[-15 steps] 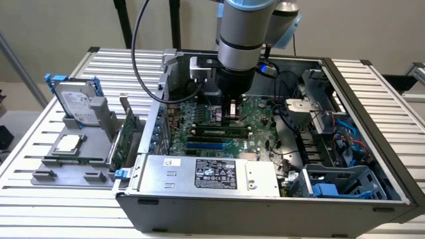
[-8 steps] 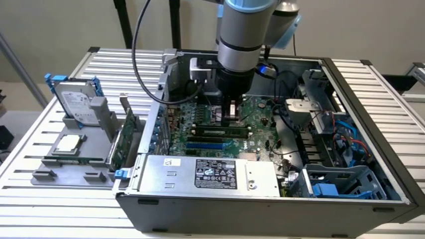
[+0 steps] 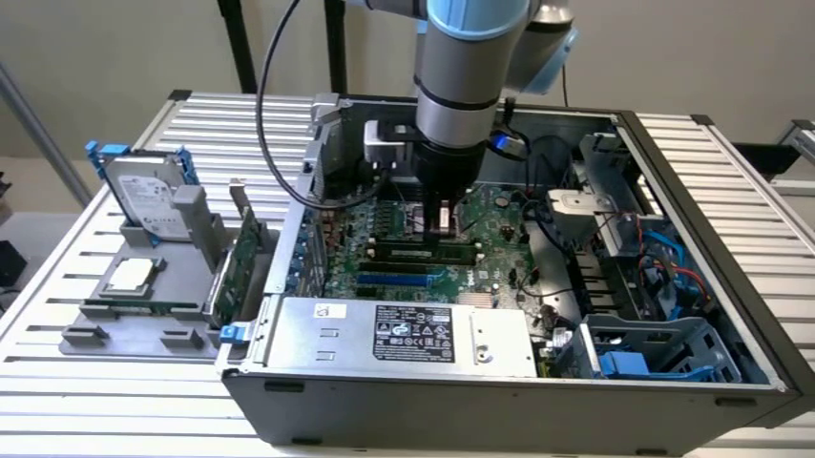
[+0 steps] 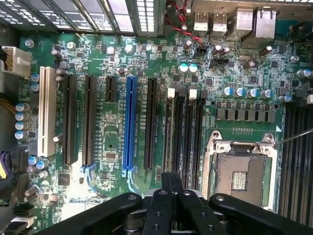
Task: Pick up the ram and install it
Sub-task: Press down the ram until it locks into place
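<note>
The arm reaches straight down into the open computer case (image 3: 713, 315), which sits on the slatted tabletop (image 3: 751, 172). Its tool (image 3: 441, 229) hangs low over the green motherboard (image 3: 491, 215), close to the middle of the board.

In the wrist view the two fingers (image 4: 167, 182) are pressed close together with only a thin dark line between them. I cannot tell whether anything is pinched in that line.

The ram (image 3: 421, 254), a narrow green stick, lies lengthwise along the black memory slots (image 4: 185, 137), just toward six o'clock of the fingertips in the exterior view. Whether the tips touch it, and whether it is fully seated, cannot be made out. In the wrist view the fingers line up with the end of these slots. The open processor socket (image 4: 240, 171) is just beside the slots, and the blue slot (image 4: 129, 122) lies on their other side.

Toward six o'clock of the ram in the exterior view sits the silver power supply (image 3: 407, 334).

Outside the case, at nine o'clock in the exterior view, stands a grey fixture (image 3: 191, 339). It holds an upright hard drive (image 3: 143, 198), a square silver processor (image 3: 132, 277) and a green expansion card (image 3: 237, 272).
</note>
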{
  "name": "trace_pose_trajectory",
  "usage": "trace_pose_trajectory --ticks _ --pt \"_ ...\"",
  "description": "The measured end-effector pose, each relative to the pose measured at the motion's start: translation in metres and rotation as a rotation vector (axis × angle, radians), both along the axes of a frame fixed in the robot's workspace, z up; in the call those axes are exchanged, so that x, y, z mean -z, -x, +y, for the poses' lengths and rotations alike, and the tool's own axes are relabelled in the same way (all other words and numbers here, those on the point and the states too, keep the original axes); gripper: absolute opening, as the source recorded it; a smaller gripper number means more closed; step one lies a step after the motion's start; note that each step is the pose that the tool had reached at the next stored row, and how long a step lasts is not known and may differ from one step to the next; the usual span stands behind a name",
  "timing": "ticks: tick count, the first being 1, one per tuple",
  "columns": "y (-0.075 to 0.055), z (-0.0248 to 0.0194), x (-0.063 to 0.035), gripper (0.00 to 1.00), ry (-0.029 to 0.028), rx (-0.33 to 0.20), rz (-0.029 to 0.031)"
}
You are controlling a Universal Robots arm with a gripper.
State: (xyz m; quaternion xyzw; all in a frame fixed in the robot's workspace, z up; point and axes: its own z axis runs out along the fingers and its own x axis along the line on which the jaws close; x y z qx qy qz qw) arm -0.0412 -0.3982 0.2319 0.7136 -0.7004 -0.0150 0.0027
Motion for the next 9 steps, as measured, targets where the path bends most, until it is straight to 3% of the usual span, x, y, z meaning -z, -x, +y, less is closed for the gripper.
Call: trace_pose_trajectory --ticks 6,9 --pt "0.0003 -0.0001 0.0076 0.0 0.0006 0.0 -0.0003" --pt "0.0004 0.0003 0.0043 0.0 -0.0009 0.0 -0.001"
